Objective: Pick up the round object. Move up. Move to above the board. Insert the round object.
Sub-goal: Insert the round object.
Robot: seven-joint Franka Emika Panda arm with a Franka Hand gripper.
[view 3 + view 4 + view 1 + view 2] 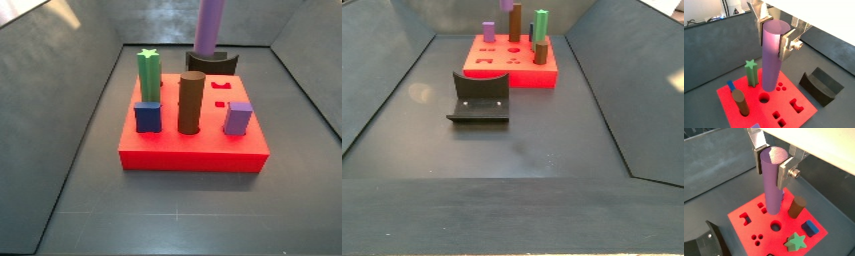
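Observation:
My gripper (775,37) is shut on the top of the round object (771,60), a tall purple cylinder that hangs upright. It shows the same way in the other wrist view, gripper (772,168) on the round object (771,188). Below it lies the red board (747,115), and the peg's lower end is over the board, close to the round hole (764,98), also seen in a wrist view (775,223). In a side view the round object (210,25) hangs above the far part of the board (194,155); the gripper is out of view there.
On the board stand a green star peg (150,75), a brown cylinder (193,103), a blue block (148,117) and a lilac block (238,118). A black curved block (480,97) stands on the floor beside the board (509,72). Grey walls surround the floor.

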